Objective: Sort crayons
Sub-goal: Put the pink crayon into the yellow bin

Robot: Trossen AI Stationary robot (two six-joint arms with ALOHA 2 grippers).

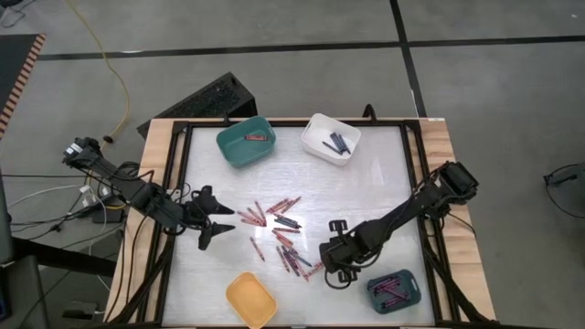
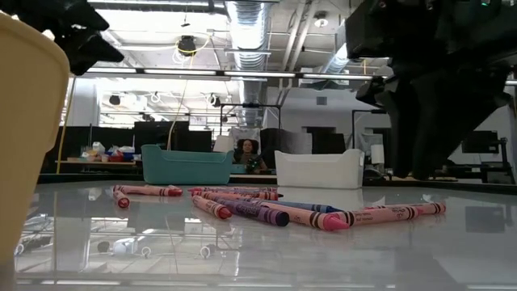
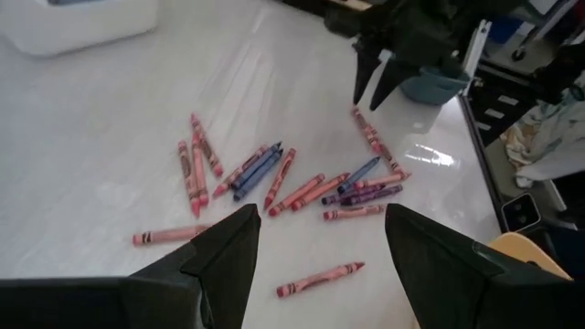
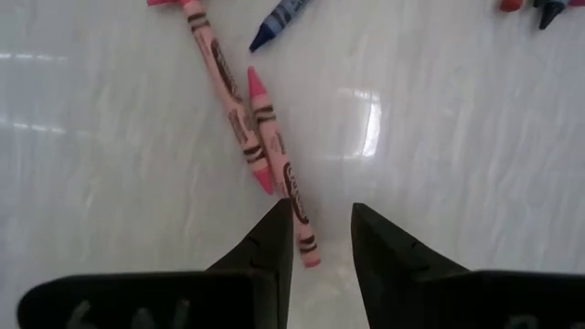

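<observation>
Red, pink and dark blue-purple crayons (image 1: 277, 230) lie scattered flat on the white table's middle. Left of the pile, above the table, my left gripper (image 1: 219, 227) is open and points at the crayons (image 3: 274, 174); nothing is between its fingers (image 3: 228, 247). My right gripper (image 1: 324, 263) points steeply down at the pile's near right edge, also open. In its wrist view its gap (image 4: 322, 215) hangs over the table, and one pink crayon (image 4: 274, 155) runs in beside one fingertip (image 4: 279, 228), with a second pink crayon (image 4: 224, 82) beside it. My right gripper has the lower end of the pink crayon (image 4: 304, 239) right beside the inner edge of one fingertip. The crayon lies flat on the table. Whether the finger touches it cannot be told.
A teal bin (image 1: 247, 143) with a red crayon and a white bin (image 1: 331, 139) with blue ones stand at the far edge. A yellow bin (image 1: 251, 300) sits at the near edge and a small dark bin (image 1: 395, 291) with pink and purple crayons at the near right.
</observation>
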